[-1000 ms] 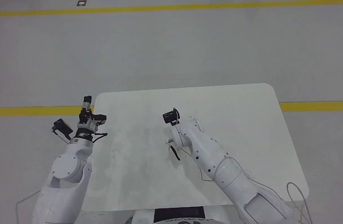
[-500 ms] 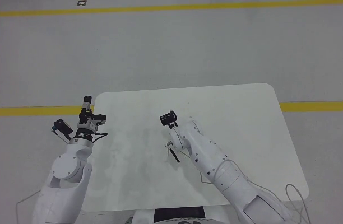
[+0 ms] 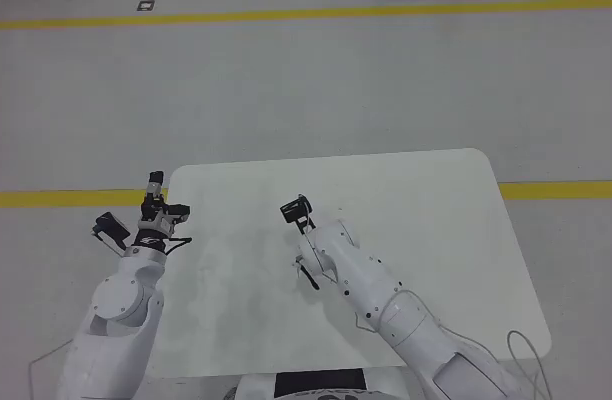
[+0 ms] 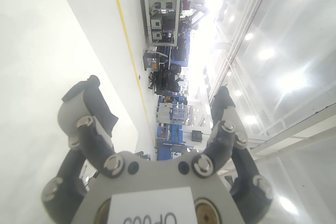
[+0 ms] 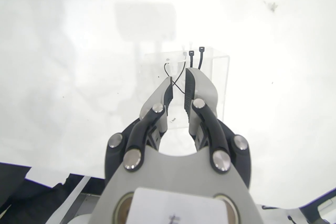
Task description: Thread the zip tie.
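Two black zip ties stand in a small clear block on the white table. Their heads point away from my right gripper, and their thin tails cross in the narrow gap between its fingers. That gripper is open only a little, hovers just over the block and pinches nothing. From above, the right gripper sits near the table's middle. My left gripper is held up at the table's left edge, wide open and empty, as the left wrist view confirms.
A yellow floor line runs behind the table. The table's rounded left edge lies close beside the left gripper. Bare white tabletop surrounds the clear block on all sides.
The right arm has shifted slightly to the left over the table. The left arm has stayed still.
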`<state>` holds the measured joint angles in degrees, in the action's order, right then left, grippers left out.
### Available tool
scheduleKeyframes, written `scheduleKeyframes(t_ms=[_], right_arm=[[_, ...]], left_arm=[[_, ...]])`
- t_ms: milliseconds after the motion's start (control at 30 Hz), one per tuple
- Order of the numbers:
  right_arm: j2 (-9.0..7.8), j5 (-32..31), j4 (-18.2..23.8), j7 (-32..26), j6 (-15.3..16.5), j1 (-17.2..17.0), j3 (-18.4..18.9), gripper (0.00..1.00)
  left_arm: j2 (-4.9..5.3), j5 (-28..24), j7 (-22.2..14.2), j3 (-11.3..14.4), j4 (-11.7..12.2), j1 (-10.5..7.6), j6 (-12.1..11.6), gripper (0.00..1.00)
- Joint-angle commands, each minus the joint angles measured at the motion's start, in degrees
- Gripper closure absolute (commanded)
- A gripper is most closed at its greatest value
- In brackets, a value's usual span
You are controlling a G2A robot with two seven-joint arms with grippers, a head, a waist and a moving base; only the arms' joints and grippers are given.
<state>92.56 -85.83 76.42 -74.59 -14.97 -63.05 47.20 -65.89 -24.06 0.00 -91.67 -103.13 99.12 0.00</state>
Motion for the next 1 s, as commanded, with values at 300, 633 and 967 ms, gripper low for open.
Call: scheduleKeyframes(t_ms=[300, 633, 967], right_arm=[[-0.09, -2.7, 1.7, 0.0, 2.2, -1.7, 0.3, 0.80], [0.30, -4.1, 0.4, 1.3, 2.2, -1.8, 0.4, 0.84], [0.14, -4.1, -0.9, 1.8, 1.5, -1.2, -0.3, 0.83]], left_arm=[[0.00, 0.0, 0.0, 0.0, 0.0, 0.00, 0.0, 0.00], [0.00, 0.0, 0.0, 0.0, 0.0, 0.00, 0.0, 0.00], [0.00, 0.0, 0.0, 0.0, 0.0, 0.00, 0.0, 0.00]])
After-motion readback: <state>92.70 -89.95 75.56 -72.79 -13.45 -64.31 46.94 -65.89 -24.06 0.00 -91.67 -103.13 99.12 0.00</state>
